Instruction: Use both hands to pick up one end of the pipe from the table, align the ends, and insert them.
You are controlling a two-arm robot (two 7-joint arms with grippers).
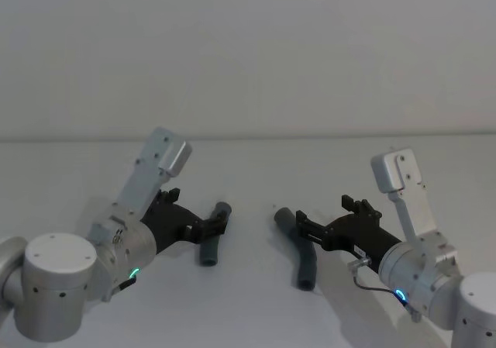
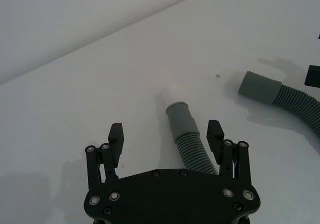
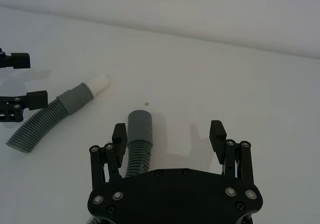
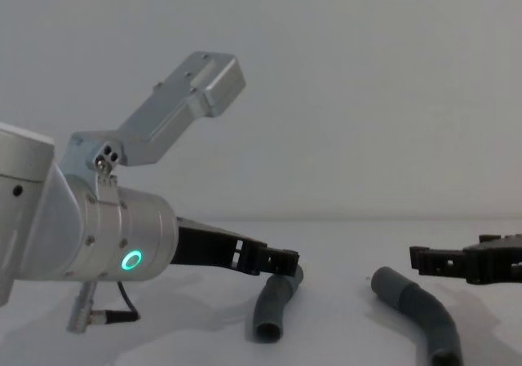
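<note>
Two dark grey ribbed pipe pieces lie on the white table [image 1: 248,170]. The shorter piece [image 1: 210,249] has its collar end [image 2: 179,116] between the fingers of my open left gripper [image 2: 165,133], close to one finger [image 2: 215,131] and not touching it. The longer bent piece [image 1: 304,256] has its collar [image 3: 139,125] just inside one finger [image 3: 119,134] of my open right gripper [image 3: 168,133]. In the head view the left gripper [image 1: 198,210] and right gripper [image 1: 324,211] are low over the table, facing each other. Both pieces rest on the table.
A white tip [image 3: 101,82] sticks out of the short piece's collar. A tiny dark speck [image 3: 146,104] marks the table between the two pieces. The table's far edge [image 1: 248,137] meets a plain grey wall. Open white surface lies between and beyond the pieces.
</note>
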